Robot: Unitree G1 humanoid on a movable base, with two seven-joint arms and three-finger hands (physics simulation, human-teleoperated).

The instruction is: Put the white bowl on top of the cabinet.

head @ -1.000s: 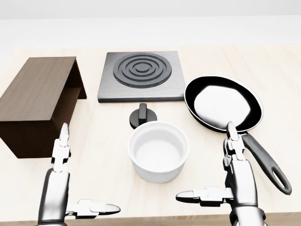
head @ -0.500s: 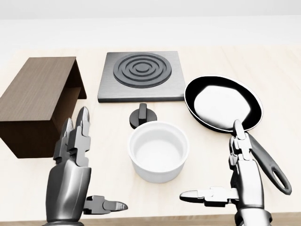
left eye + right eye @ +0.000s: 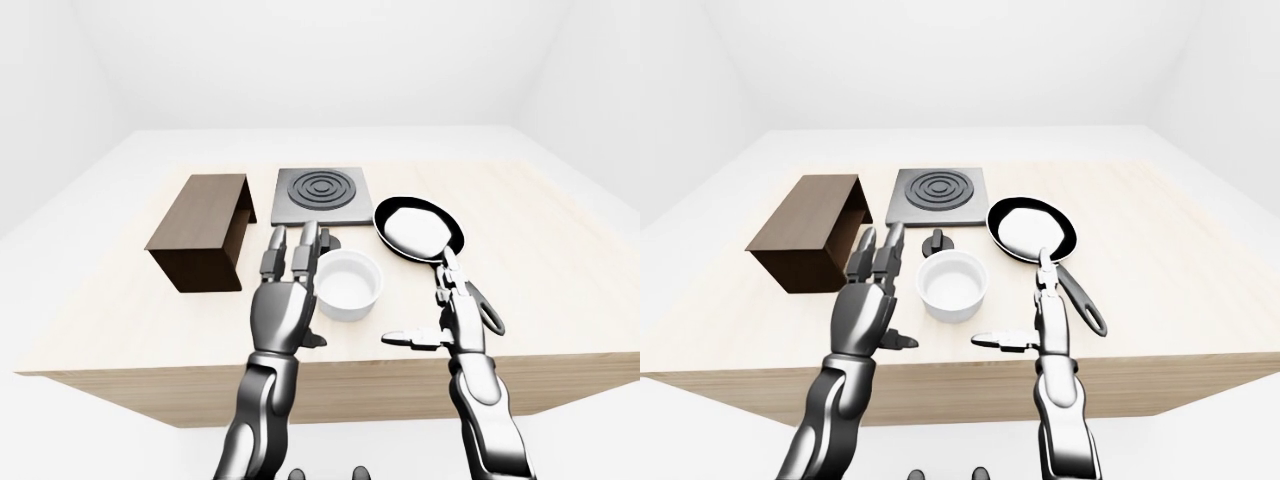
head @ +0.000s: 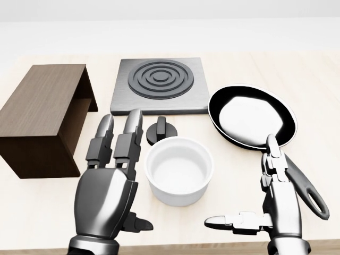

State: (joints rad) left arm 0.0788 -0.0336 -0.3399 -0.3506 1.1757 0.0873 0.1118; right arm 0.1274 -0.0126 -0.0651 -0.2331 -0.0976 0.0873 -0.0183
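Note:
The white bowl stands upright and empty on the wooden table, at the middle of the head view. The dark brown cabinet lies at the left, its open side facing right. My left hand is open, fingers pointing up, just left of the bowl and apart from it. My right hand is open, thumb pointing left, to the bowl's lower right, over the pan handle.
A grey hotplate with rings sits above the bowl. A black knob stands between hotplate and bowl. A black frying pan lies at the right, its handle running down-right. The table's near edge runs along the bottom.
My left hand has risen and moved right toward the bowl, fingers spread upward. My right hand has shifted slightly right and lower. The bowl has not moved.

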